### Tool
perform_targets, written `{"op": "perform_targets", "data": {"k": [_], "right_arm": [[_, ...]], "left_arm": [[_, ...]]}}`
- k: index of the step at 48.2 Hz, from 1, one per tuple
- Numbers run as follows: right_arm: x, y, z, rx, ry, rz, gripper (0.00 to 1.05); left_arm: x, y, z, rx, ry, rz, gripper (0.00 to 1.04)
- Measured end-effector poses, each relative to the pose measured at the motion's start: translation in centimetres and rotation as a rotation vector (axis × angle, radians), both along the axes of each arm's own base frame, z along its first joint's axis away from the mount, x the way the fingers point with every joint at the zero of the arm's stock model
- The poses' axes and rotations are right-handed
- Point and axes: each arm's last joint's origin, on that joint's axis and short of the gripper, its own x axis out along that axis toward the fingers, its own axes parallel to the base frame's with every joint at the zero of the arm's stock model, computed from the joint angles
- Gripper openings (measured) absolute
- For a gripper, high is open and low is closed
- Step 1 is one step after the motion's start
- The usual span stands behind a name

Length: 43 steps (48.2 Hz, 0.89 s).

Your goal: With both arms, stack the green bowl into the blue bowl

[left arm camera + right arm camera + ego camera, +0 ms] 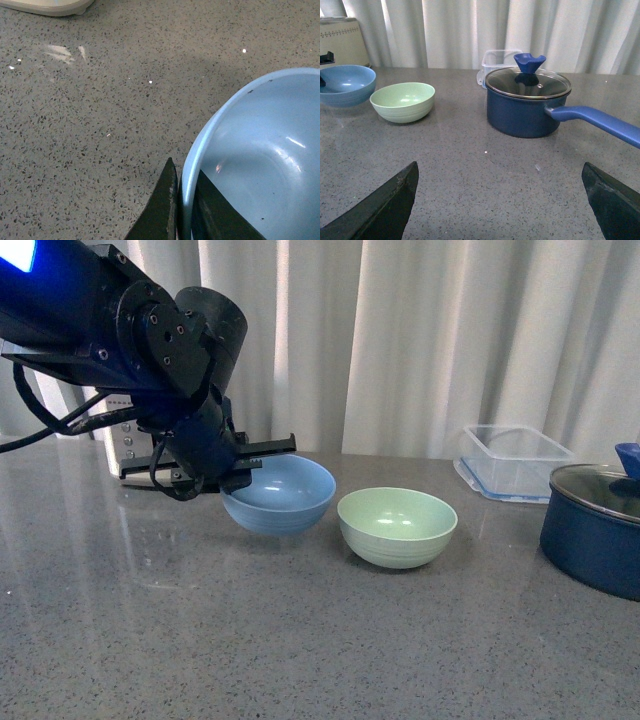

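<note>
The blue bowl (282, 495) is held just above the grey counter left of centre, upright. My left gripper (262, 462) is shut on its left rim, one finger inside and one outside, as the left wrist view shows on the bowl (260, 160). The green bowl (397, 527) stands just right of the blue one, a small gap apart, empty. In the right wrist view both bowls sit far off, blue bowl (345, 85) and green bowl (403, 102). My right gripper (500, 192) is open and empty over bare counter; that arm is out of the front view.
A dark blue lidded pot (598, 524) with a long handle (600, 124) stands at the right. A clear plastic container (512, 462) sits behind it. A cream appliance (342, 42) stands at the back left. White curtains hang behind the counter.
</note>
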Motion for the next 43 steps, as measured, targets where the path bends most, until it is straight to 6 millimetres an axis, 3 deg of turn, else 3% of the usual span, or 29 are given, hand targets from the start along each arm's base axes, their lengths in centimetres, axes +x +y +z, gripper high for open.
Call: {"op": "perform_targets", "data": {"k": [37, 43], "right_arm": [[0.0, 0.0, 0.0, 0.000, 0.000, 0.000, 0.95], [0.0, 0.0, 0.0, 0.000, 0.000, 0.000, 0.95]], "left_arm": [[1.1, -0.6, -2.4, 0.013, 0.033, 0.004, 0.04], [1.1, -0.7, -2.4, 0.005, 0.032, 0.008, 0.24]]}}
